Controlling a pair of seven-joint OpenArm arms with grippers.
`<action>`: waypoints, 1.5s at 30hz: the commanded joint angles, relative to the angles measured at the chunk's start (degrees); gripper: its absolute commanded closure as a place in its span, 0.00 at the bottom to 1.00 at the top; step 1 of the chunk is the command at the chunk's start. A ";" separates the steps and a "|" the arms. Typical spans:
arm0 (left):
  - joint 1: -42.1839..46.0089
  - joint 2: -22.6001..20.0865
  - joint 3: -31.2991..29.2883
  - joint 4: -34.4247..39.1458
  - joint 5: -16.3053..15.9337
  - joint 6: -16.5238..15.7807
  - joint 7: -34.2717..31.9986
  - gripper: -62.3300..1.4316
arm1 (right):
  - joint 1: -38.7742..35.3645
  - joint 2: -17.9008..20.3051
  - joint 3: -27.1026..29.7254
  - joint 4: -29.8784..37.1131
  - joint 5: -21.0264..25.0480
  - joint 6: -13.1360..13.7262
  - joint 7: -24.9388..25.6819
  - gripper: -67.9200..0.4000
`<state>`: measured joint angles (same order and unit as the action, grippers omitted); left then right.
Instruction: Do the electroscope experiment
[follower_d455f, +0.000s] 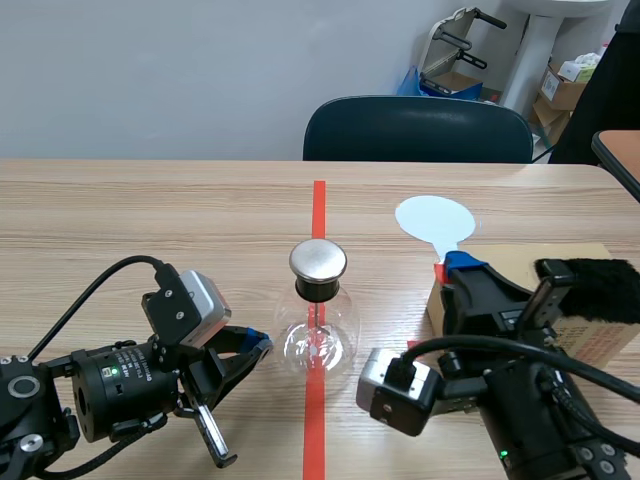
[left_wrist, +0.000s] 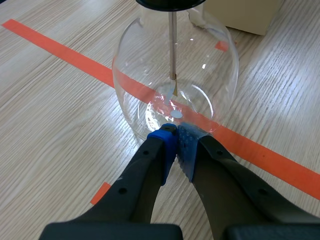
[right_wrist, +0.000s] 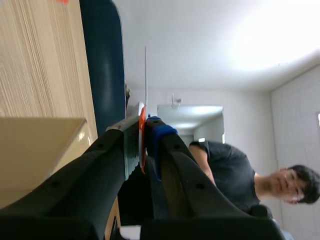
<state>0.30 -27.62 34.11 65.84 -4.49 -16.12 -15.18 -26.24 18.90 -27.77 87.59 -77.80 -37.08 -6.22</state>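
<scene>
The electroscope (follower_d455f: 319, 325), a round clear glass flask with a black neck and a metal cap (follower_d455f: 318, 260), stands on the red tape line mid-table. Inside the flask (left_wrist: 175, 65) a thin rod hangs down to small foil leaves. My left gripper (follower_d455f: 258, 343) lies low to the flask's left, shut on nothing. Its blue fingertips (left_wrist: 167, 140) rest against the flask's lower wall. My right gripper (follower_d455f: 462, 266) is raised to the flask's right, shut on the orange handle (right_wrist: 142, 137) of a pale blue round paddle (follower_d455f: 434, 220). The paddle (right_wrist: 146, 75) shows edge-on above the gripper (right_wrist: 144, 134).
A cardboard box (follower_d455f: 585, 335) with a black furry cloth (follower_d455f: 605, 285) on it sits at the right, behind my right arm. A dark chair (follower_d455f: 418, 130) stands across the table. A person (right_wrist: 227, 172) appears in the right wrist view, beyond the gripper.
</scene>
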 joint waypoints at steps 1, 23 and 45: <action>-0.33 0.44 0.04 0.74 -0.31 0.11 -0.76 0.95 | 0.66 0.63 0.33 0.94 -0.02 -0.61 1.84 0.97; -0.33 0.44 0.04 0.74 -0.33 0.11 -0.83 0.95 | 0.66 0.63 0.33 0.94 -0.02 -0.61 19.30 0.97; -0.33 0.46 0.04 0.74 -0.33 0.11 -0.83 0.95 | 0.66 0.63 0.33 0.94 -0.02 -0.61 19.28 0.97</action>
<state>0.30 -27.62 34.11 65.84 -4.49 -16.12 -15.20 -26.24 18.90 -27.77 87.59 -78.02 -37.08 13.26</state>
